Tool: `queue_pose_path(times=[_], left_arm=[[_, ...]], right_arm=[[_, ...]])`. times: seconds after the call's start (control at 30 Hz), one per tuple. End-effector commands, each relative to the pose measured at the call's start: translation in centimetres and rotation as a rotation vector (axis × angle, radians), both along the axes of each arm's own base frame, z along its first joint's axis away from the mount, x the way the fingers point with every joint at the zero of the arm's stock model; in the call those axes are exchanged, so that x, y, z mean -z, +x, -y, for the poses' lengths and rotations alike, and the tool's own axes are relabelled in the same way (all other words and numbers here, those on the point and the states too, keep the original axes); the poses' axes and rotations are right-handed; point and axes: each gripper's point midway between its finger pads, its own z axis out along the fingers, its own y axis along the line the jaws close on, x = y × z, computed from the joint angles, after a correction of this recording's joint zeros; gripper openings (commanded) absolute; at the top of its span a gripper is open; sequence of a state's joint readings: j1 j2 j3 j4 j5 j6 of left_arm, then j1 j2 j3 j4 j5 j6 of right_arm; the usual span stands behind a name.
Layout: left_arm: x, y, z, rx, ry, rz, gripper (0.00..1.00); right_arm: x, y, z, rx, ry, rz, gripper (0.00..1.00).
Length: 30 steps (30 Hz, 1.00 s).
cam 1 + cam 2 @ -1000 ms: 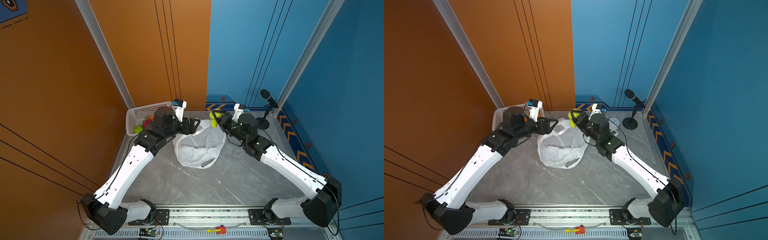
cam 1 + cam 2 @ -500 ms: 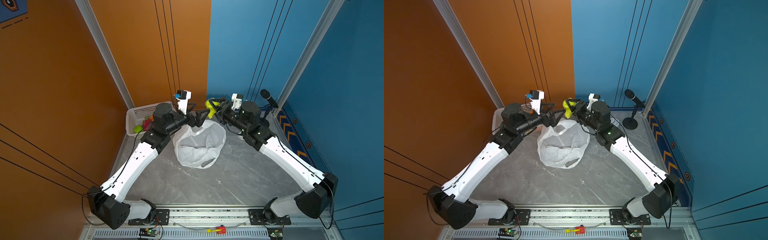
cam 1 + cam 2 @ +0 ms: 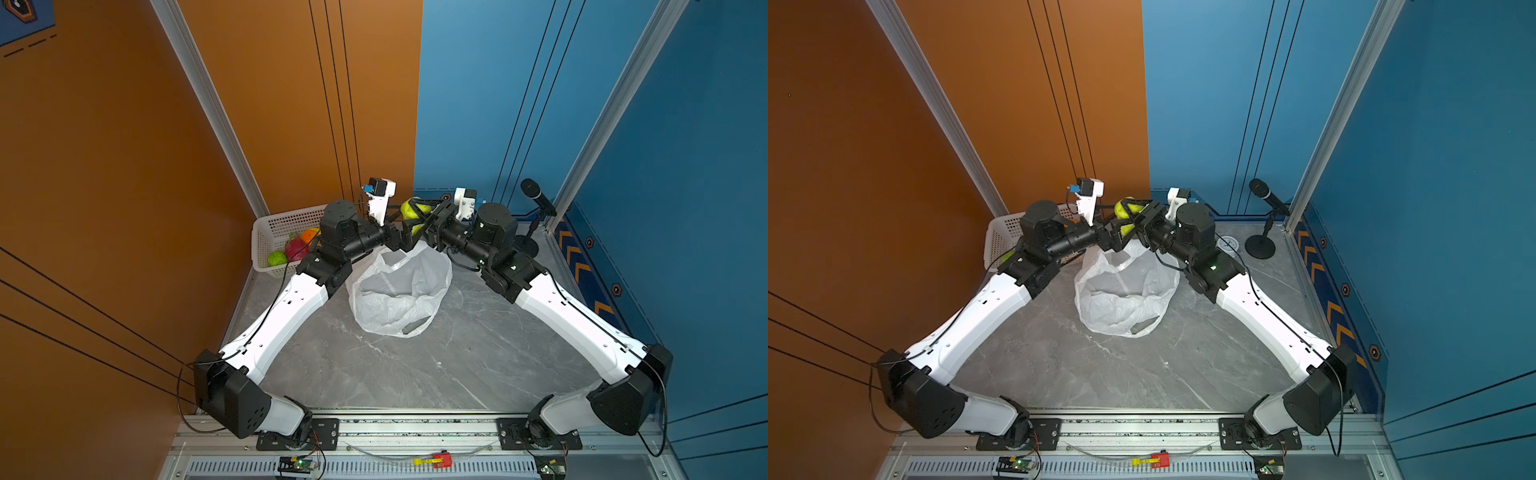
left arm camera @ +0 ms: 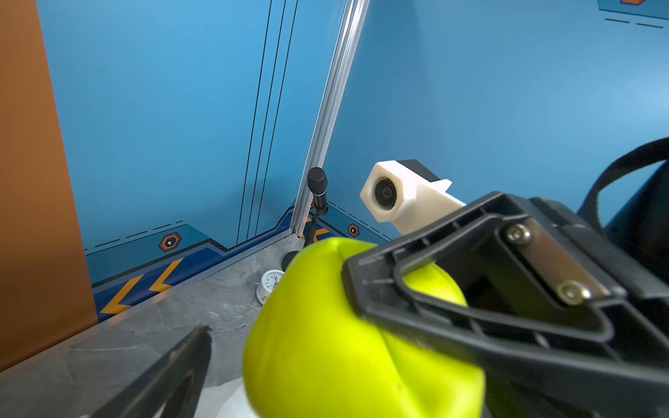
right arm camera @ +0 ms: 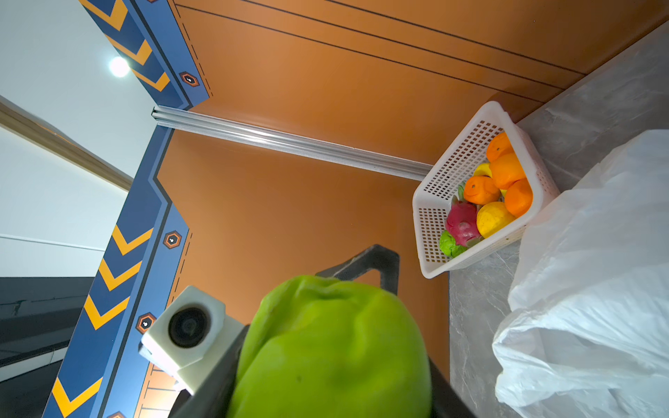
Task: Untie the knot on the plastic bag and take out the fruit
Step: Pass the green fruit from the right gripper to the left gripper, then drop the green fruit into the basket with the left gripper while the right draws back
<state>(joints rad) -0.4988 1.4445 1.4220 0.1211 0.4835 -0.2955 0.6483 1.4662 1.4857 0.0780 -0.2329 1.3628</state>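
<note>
My right gripper (image 3: 419, 214) is shut on a yellow-green fruit (image 3: 409, 208) and holds it in the air behind the plastic bag (image 3: 399, 291). My left gripper (image 3: 411, 230) faces it, open wide, its jaws flanking the same fruit (image 4: 325, 343); its one visible fingertip (image 4: 173, 372) stands apart from the fruit. In the right wrist view the fruit (image 5: 333, 343) fills the space between my right fingers. The white bag (image 3: 1125, 295) lies slumped on the grey table, mouth gaping. The knot is out of view. More fruit, oranges and a dragon fruit (image 5: 461, 224), lies in the white basket (image 5: 452, 173).
The basket (image 3: 282, 232) stands in the back left corner against the orange wall. A microphone on a stand (image 3: 536, 195) rises at the back right, with a small round dial (image 4: 269, 282) on the table near it. Walls close in on three sides.
Both arms rose from the bag's rim and drew together. The left gripper opened wider and now brackets the fruit that the right gripper kept holding.
</note>
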Motion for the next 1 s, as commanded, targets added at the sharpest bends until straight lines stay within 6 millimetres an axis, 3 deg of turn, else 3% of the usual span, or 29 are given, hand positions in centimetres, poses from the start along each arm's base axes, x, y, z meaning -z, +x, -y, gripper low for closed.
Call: queue_pose_path(times=[0.0, 0.23, 0.43, 0.63, 0.97], left_arm=[[-2.0, -0.3, 0.4, 0.013, 0.004, 0.062, 0.92], [-3.5, 0.9, -0.1, -0.060, -0.009, 0.080, 0.69], [-3.8, 1.9, -1.8, -0.172, 0.020, 0.056, 0.62], [-3.2, 4.8, -5.5, -0.334, 0.032, -0.003, 0.60], [0.9, 12.4, -14.3, -0.609, -0.069, -0.240, 0.58]], right_arm=[[-2.8, -1.3, 0.0, -0.030, 0.051, 0.049, 0.38], [-2.2, -1.5, 0.3, -0.018, 0.035, 0.040, 0.47], [-2.4, -1.3, 2.1, 0.046, -0.007, 0.064, 0.78], [-2.0, -0.9, 3.8, 0.099, -0.067, 0.106, 0.91], [-0.9, 0.6, 4.7, 0.071, -0.290, 0.249, 0.97]])
